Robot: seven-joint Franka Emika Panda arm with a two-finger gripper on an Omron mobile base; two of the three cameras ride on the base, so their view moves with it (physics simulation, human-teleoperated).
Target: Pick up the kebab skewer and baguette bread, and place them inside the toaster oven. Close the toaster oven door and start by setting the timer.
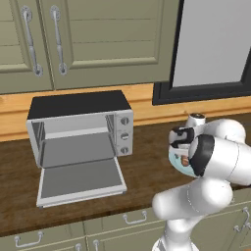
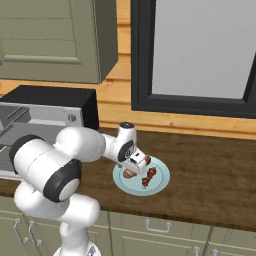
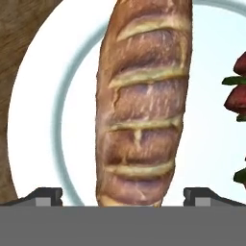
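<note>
i've got the two-finger gripper (image 3: 123,194) hung low over the pale round plate (image 2: 159,187) on the dark wood counter (image 2: 210,170), fingers spread wide, grasping nothing. the short brown slashed baguette bread (image 3: 141,101) lies lengthwise btwn the dark fingertips (image 3: 41,196), centred, so closing should pinch its width. the thin red-chunked kebab skewer (image 2: 149,177) sits just beside it on the same plate. the boxy silver toaster oven (image 1: 78,127) waits w/ its silver-framed door (image 1: 81,182) dropped flat, ready for loading.

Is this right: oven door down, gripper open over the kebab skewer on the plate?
Not quite. The open gripper is over the baguette bread, not the kebab skewer, which lies beside it on the plate; see the hand view. The toaster oven door is down, as stated.
</note>
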